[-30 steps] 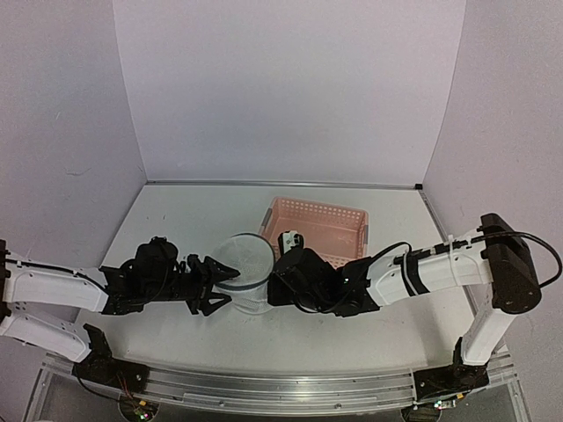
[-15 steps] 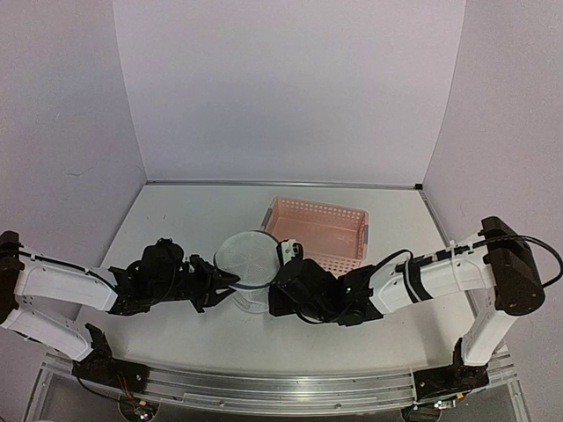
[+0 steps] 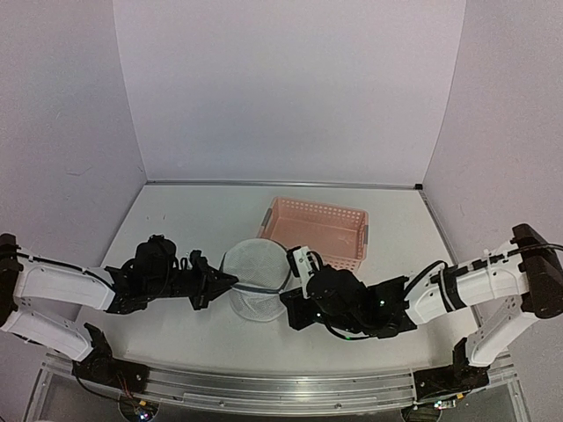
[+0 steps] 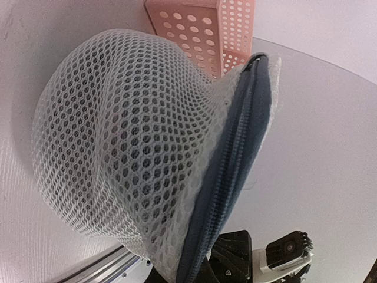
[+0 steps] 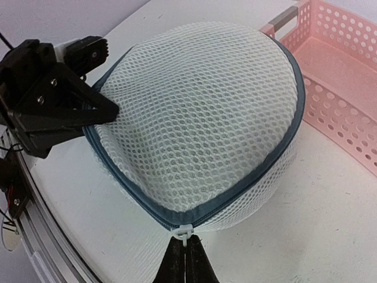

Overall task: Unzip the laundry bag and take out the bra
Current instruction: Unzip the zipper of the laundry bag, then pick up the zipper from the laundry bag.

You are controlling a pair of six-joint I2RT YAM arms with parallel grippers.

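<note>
The laundry bag (image 3: pixel 255 280) sits near the middle of the table (image 3: pixel 176 220), a little towards the near edge, its white mesh domed upward. The bra cannot be made out. Only a darker shade shows through the mesh in the left wrist view, so it is most likely inside. The blue zip (image 5: pixel 294 76) runs round the rim and looks closed wherever it can be seen.

At the near side of the bag, the right gripper (image 5: pixel 184 253) has its fingers pressed together on the small white pull tab (image 5: pixel 183 230). On the left side, the left gripper (image 5: pixel 100 109) has its fingers drawn to a point on the zip edge, seemingly pinching it to steady the bag. A pink basket (image 3: pixel 321 229) stands just beyond the bag, to the far right.

Several things could go wrong from here:
- The tab is small and slick-looking, so a sideways tug could pop it out of the pinch.
- The bag is light and soft. If the left hold slips, the whole bag will likely drag along with the pull instead of unzipping, perhaps into the basket.
- Pulling away from the curve of the rim could buckle the mesh and jam the slider.
</note>
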